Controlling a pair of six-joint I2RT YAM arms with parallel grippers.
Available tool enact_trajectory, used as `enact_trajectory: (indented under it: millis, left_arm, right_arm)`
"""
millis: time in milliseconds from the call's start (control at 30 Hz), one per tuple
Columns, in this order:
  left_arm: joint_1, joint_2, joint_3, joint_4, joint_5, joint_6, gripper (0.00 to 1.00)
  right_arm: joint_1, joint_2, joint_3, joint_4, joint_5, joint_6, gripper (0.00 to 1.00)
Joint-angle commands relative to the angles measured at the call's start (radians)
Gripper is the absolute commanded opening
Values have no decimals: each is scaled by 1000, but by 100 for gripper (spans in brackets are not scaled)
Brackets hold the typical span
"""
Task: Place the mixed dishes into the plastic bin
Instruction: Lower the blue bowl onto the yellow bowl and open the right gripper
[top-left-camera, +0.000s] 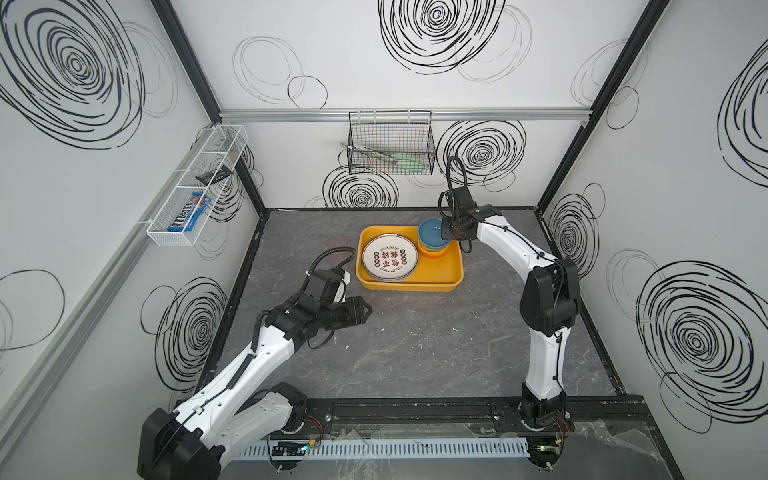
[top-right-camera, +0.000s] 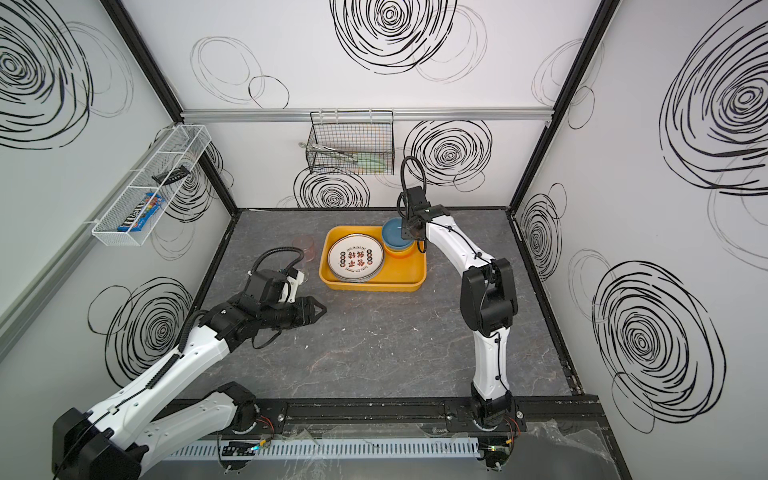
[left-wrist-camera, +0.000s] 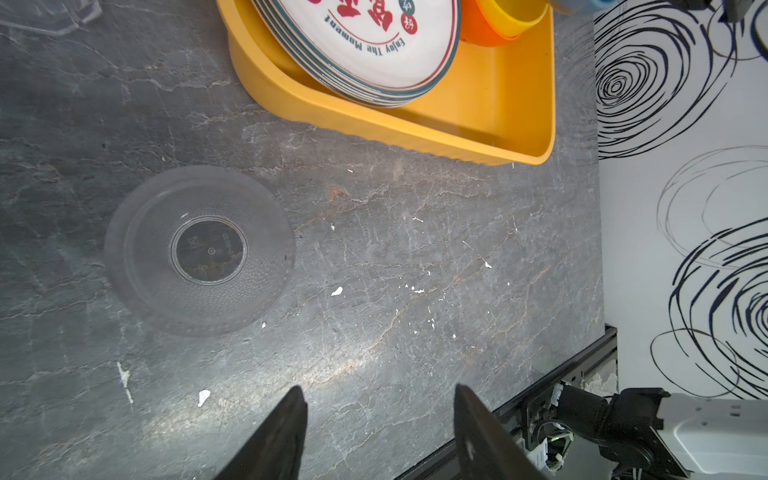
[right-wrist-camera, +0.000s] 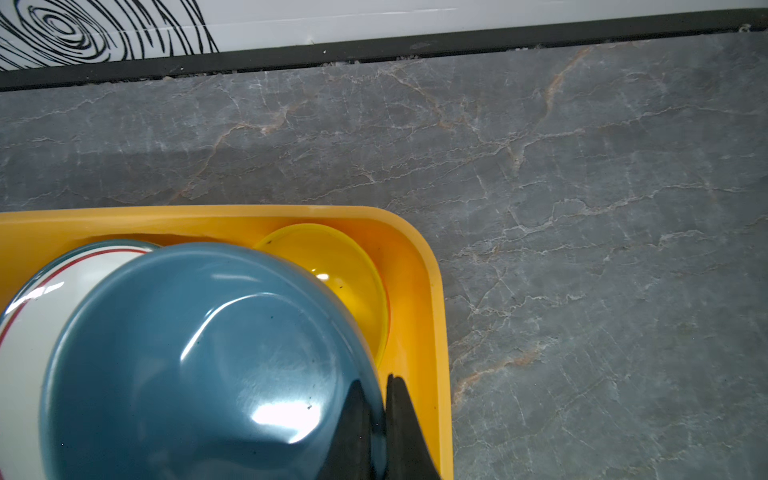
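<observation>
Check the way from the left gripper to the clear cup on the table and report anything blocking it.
Nothing visible blocks it. In the left wrist view only bare table with a few white flecks lies between the open left gripper and the clear cup; the yellow bin stands apart from that line.

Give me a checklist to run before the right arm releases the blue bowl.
1. Right end effector shut on the blue bowl rim: ok.
2. Blue bowl over the bin, above the yellow bowl: ok.
3. Blue bowl seated in the yellow bowl: cannot tell.
4. Plates lying in the bin: ok.
5. Left end effector open, holding nothing: ok.
6. All dishes in the bin: not ok; the clear cup and pink cup are on the table.
</observation>
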Motion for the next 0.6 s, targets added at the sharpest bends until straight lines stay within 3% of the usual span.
enact_trajectory:
  millis: [0, 567]
  left_arm:
    - [9, 0, -5, 34, 12, -7, 60]
    - [9, 26, -8, 44, 20, -11, 60]
  right_arm:
    - [-11, 23, 49, -10, 20, -3, 0]
    - [-25, 170, 177, -71, 3, 24, 0]
